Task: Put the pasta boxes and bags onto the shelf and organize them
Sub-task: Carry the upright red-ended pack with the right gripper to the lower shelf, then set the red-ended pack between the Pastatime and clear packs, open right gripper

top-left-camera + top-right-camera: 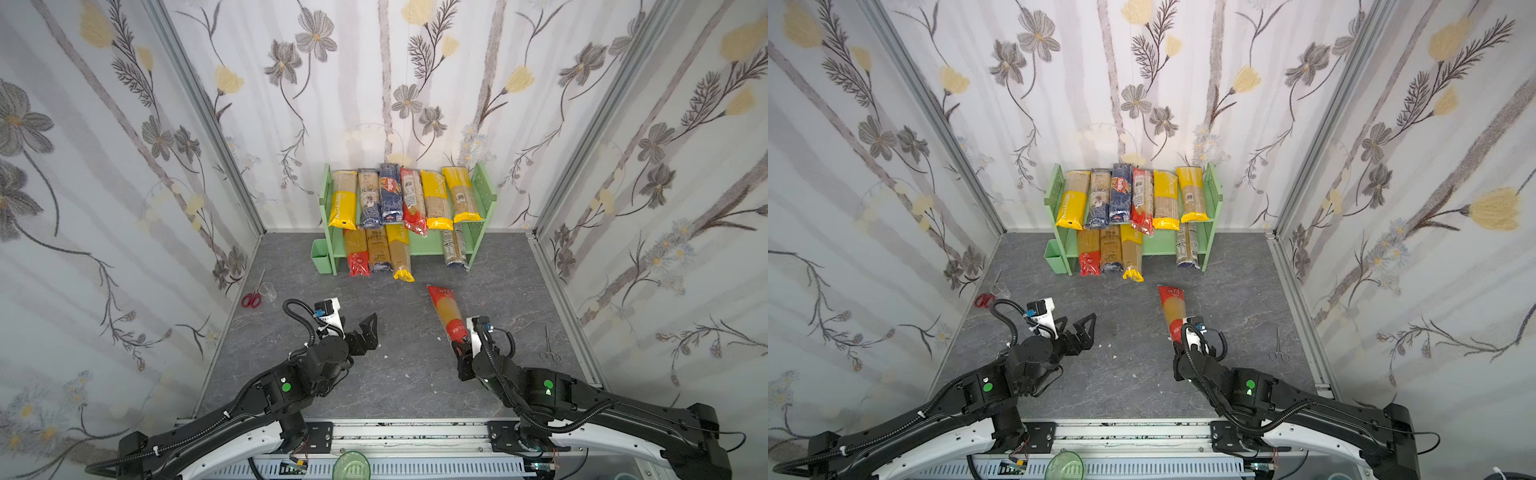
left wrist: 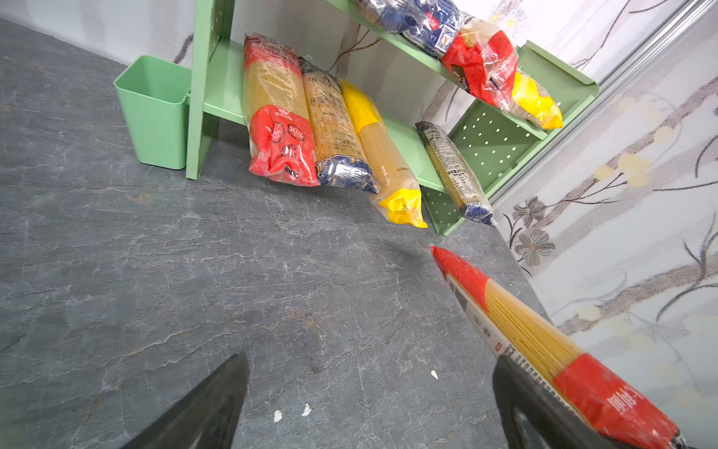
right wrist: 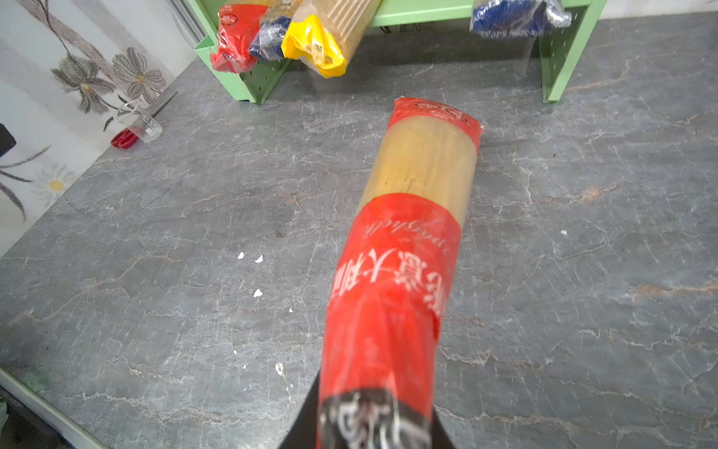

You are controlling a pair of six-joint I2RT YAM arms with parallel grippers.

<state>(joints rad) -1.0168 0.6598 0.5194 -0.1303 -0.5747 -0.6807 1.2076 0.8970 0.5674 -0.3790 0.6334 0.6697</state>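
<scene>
Bag (image 1: 445,311) is sitting pinched by its end in your right tool (image 1: 458,345), likely for sliding lengthwise into the shelf (image 1: 426,245) gap; left tool (image 1: 371,332) is gaping wide, empty.

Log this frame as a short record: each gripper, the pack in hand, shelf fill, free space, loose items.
left gripper: open, holding nothing
right gripper: shut on the near end of the red-ended spaghetti bag
bag heading: far end points toward the shelf
upper tier: six packs side by side
lower tier: three packs at the left end, one pack at the right end
free space: bare gap between them
loose items: scissors, beaker, forceps
</scene>
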